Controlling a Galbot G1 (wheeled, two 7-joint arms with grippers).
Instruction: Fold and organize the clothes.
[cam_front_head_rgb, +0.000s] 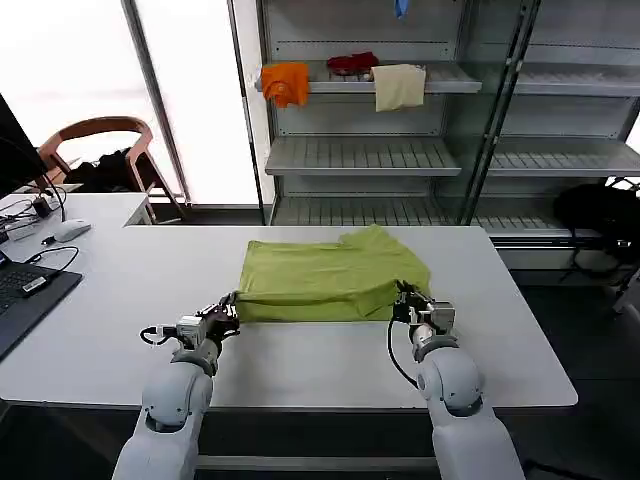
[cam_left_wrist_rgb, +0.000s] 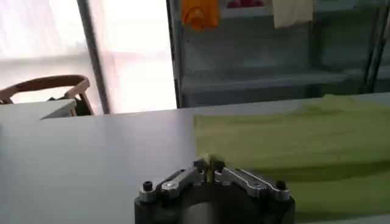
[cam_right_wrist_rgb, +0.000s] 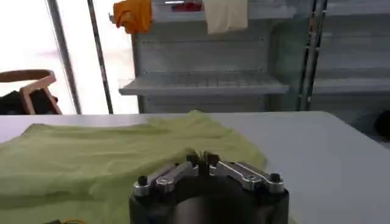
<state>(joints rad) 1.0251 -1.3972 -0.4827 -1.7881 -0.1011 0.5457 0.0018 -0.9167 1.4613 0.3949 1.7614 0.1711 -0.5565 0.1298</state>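
Note:
The clothes, a lime yellow-green T-shirt (cam_front_head_rgb: 325, 275), lie folded in a broad band on the white table (cam_front_head_rgb: 300, 360). My left gripper (cam_front_head_rgb: 228, 305) is shut on the shirt's near left corner. A pinch of green fabric shows between the closed fingers of the left gripper (cam_left_wrist_rgb: 209, 165), with the shirt (cam_left_wrist_rgb: 292, 140) stretching away behind. My right gripper (cam_front_head_rgb: 402, 296) is shut on the near right corner. In the right wrist view the right gripper (cam_right_wrist_rgb: 202, 159) pinches the cloth, and the shirt (cam_right_wrist_rgb: 103, 152) spreads beyond it.
A laptop (cam_front_head_rgb: 20, 290), cables and a mouse (cam_front_head_rgb: 68, 230) lie on the desk to the left. Metal shelves (cam_front_head_rgb: 400, 155) stand behind the table, holding an orange cloth (cam_front_head_rgb: 286, 83) and a cream cloth (cam_front_head_rgb: 398, 86). A wooden chair (cam_front_head_rgb: 100, 150) stands at the back left.

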